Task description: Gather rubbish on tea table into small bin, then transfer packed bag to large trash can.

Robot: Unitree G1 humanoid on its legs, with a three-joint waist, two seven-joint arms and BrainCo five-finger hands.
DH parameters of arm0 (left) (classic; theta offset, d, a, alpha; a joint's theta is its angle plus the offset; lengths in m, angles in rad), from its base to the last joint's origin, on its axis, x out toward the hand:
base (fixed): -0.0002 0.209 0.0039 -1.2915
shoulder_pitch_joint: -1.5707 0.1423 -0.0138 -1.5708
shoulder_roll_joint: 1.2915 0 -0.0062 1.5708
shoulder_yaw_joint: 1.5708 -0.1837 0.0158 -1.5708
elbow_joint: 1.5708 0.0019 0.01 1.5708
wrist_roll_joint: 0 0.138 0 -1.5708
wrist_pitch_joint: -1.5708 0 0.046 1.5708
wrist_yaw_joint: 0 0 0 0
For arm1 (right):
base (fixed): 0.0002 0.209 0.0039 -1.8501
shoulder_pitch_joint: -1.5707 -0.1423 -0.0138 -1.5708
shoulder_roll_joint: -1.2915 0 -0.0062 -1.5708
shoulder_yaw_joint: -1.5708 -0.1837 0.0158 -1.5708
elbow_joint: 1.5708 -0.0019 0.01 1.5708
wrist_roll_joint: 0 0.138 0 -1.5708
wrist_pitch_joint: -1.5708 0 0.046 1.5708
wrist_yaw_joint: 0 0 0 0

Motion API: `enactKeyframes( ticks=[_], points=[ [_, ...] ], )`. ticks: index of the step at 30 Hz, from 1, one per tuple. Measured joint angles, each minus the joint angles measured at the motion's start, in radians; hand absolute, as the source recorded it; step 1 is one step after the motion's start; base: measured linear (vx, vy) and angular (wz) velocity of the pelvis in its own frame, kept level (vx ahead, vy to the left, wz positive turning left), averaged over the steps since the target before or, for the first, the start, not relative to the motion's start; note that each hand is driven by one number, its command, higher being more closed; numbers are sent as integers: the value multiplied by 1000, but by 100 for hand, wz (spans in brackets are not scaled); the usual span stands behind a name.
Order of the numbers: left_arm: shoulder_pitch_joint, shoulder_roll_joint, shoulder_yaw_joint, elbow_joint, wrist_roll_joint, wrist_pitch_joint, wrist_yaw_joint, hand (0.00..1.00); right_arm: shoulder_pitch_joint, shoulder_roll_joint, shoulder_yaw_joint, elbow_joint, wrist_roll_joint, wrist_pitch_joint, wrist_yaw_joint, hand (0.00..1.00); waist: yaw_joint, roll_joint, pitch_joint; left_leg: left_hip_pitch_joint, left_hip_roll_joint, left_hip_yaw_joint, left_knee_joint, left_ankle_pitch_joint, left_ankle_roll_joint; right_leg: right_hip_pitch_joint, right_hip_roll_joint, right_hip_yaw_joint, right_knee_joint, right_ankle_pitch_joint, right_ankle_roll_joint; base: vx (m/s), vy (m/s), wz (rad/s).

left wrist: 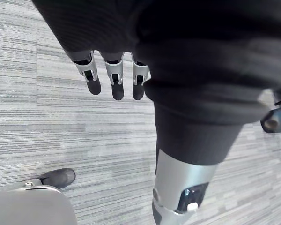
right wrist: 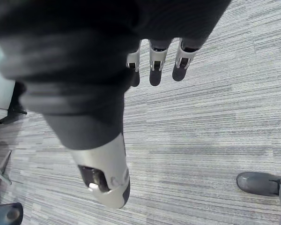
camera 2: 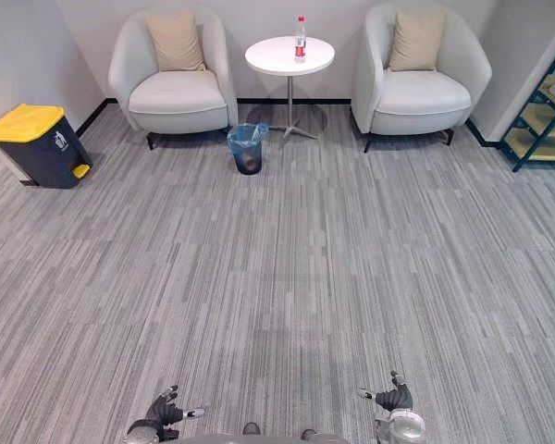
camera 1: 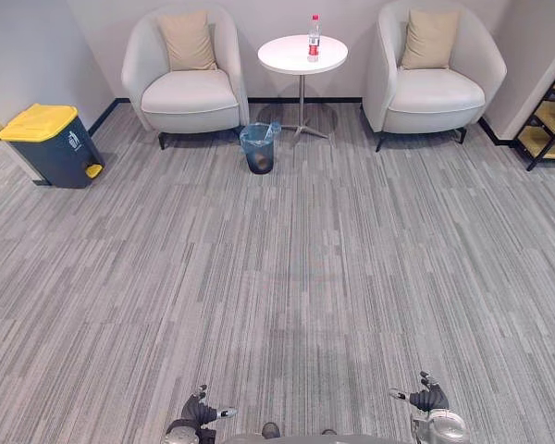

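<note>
— Underfoot?
— Matt, streaky grey carpet [camera 1: 287,277]. My fingers [left wrist: 113,75] look silver metal, tips dark and matt.
— Top centre?
— Smooth white tea table [camera 1: 291,55], clear plastic bottle [camera 1: 313,39], thin blue plastic bag [camera 1: 256,135] in the small bin [camera 1: 259,163]. Armchairs [camera 1: 187,92] in pale cloth.

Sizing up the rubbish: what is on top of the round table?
One bottle with a red label stands upright on the white table, just right of its middle. Nothing else shows; the spot behind the bottle is hidden.
</note>
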Motion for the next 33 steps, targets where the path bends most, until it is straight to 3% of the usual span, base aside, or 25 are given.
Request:
enactKeyframes(
  ticks=[6,10,12,15,16,18,20,21,22,23,24,25,26,28,29,31,33],
  points=[
    [6,0,1,-13,-3,1,1,0,-23,2,0,-2,8,0,0,0,4,6,3,-73,9,48,117,-79,19,-51,-1,51,30,-8,11,14,-2,-28],
    [10,0,1,-54,-8,0,2,0,-34,3,-16,-3,8,2,0,0,4,16,13,-128,10,74,232,-162,34,-139,-16,72,209,-100,56,48,45,-19],
    [10,2,1,-71,-11,0,2,0,-34,5,-20,-3,10,10,1,0,7,26,25,-124,9,79,270,-203,48,-237,-30,62,463,-143,113,36,85,-9],
    [9,25,1,-76,-12,1,3,0,-30,27,-15,-3,17,12,3,0,5,5,46,-64,-19,71,284,-244,71,-384,-83,26,821,-157,110,142,52,9],
    [9,26,2,-77,-13,5,4,0,-28,27,-15,-3,18,12,5,0,5,4,50,-51,-21,61,291,-261,74,-412,-93,8,863,-175,104,229,-2,13],
    [5,25,2,-77,-13,9,5,0,-30,24,-14,-3,18,12,10,0,1,10,58,-29,-13,42,296,-274,76,-439,-94,-24,837,-199,95,262,-36,35],
    [-20,23,5,-77,-28,10,6,0,-39,19,-12,-3,22,12,18,0,-11,16,75,3,13,8,273,-279,65,-473,-85,-73,675,-194,83,372,-89,55],
    [-33,23,5,-78,-31,9,6,0,-47,15,-11,-3,27,13,17,0,-14,30,82,18,33,-5,247,-276,54,-495,-68,-92,548,-156,56,414,-123,47],
    [-39,28,4,-78,-32,8,6,0,-56,12,-11,-4,27,12,17,0,-22,15,77,40,37,-21,218,-272,28,-499,-59,-108,415,-77,42,437,-143,47],
    [-39,32,3,-77,-32,8,7,0,-56,11,-10,-5,26,11,17,0,-24,6,77,48,34,-35,206,-277,17,-501,-60,-104,378,-12,14,486,-196,53],
    [-47,24,6,-68,-32,8,7,0,-48,2,-11,-1,27,12,16,0,-33,8,78,84,52,-58,206,-297,-18,-498,-58,-106,409,66,-47,501,-222,36],
    [-50,16,9,-70,-32,5,8,0,-58,0,-11,-4,27,14,17,0,-33,26,73,70,82,-62,246,-290,-35,-487,-40,-130,414,35,-67,499,-242,25],
    [-53,14,9,-69,-31,5,9,0,-67,2,-10,-6,27,13,17,0,-33,27,74,53,91,-68,289,-285,-43,-477,-32,-136,406,25,-76,471,-259,5],
    [-70,2,12,-69,-31,5,11,0,-75,4,-8,-14,27,8,17,0,-33,32,75,-33,124,-83,518,-255,-87,-403,1,-154,346,9,-95,495,-281,14],
    [-67,-15,13,-75,-31,0,11,0,-60,6,12,-36,29,7,16,0,-34,38,79,-142,183,-101,844,-143,-88,-266,42,-171,245,2,-109,528,-259,19],
    [-64,-25,14,-80,-30,1,10,0,-54,14,14,-54,40,3,16,0,-27,40,80,-209,232,-75,1041,-146,-79,-175,71,-169,188,-2,-119,407,-193,2],
    [-61,-41,34,-115,-30,0,8,0,-50,29,14,-85,59,-6,12,0,0,29,82,-343,276,-16,1209,-164,-58,-63,89,-142,112,-16,-138,315,-144,-23]
  ],
)
